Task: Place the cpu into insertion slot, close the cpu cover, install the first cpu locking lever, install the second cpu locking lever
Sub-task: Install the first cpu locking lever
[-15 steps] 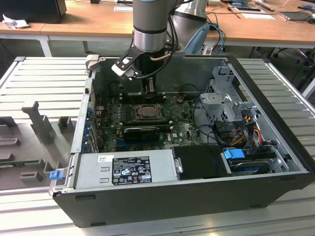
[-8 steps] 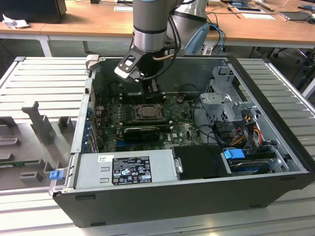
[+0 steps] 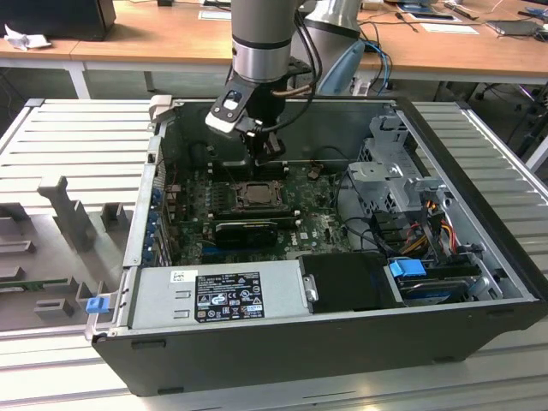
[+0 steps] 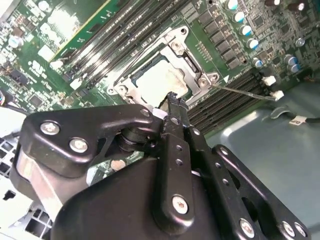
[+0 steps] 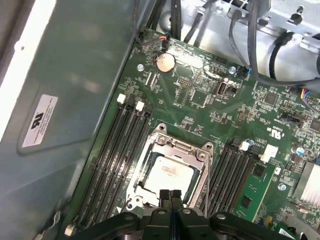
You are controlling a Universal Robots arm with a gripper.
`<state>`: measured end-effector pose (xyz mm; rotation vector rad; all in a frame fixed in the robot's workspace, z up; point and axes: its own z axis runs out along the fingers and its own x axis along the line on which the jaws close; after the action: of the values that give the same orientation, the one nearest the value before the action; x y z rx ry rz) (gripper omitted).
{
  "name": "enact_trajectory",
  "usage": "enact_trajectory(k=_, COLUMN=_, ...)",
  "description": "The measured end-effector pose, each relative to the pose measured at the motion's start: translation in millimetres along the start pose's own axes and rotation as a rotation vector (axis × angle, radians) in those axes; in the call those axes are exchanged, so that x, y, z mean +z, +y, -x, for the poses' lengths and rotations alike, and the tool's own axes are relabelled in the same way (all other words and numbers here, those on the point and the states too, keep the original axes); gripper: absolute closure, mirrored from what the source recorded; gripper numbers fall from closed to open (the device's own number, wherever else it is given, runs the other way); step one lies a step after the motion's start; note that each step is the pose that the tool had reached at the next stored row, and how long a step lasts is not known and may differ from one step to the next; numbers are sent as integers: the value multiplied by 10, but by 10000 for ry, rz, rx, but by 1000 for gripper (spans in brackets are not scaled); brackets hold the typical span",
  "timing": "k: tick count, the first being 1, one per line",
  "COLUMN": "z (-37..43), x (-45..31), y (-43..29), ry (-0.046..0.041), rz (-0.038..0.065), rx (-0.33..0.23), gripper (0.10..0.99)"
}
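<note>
Silver-grey cpu (image 5: 170,172) sits in the insertion slot (image 5: 145,167) near the middle of the green motherboard (image 5: 200,110), framed by the lowered cpu cover (image 5: 172,145). The gripper (image 5: 168,196), fingertips pressed together, hangs over the cover's edge. A white printed label (image 5: 40,120) is stuck on the case wall.

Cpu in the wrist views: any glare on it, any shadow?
Second wrist view: the cpu is washed pale by glare. First wrist view: only a mild sheen. Exterior view: it looks dim inside the shadowed computer case.
</note>
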<state>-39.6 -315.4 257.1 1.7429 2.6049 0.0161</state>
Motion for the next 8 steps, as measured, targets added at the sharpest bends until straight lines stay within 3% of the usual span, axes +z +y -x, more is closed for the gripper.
enact_trajectory(k=8, z=0, x=0, y=0, ry=19, rz=-1, rx=-1641, gripper=980)
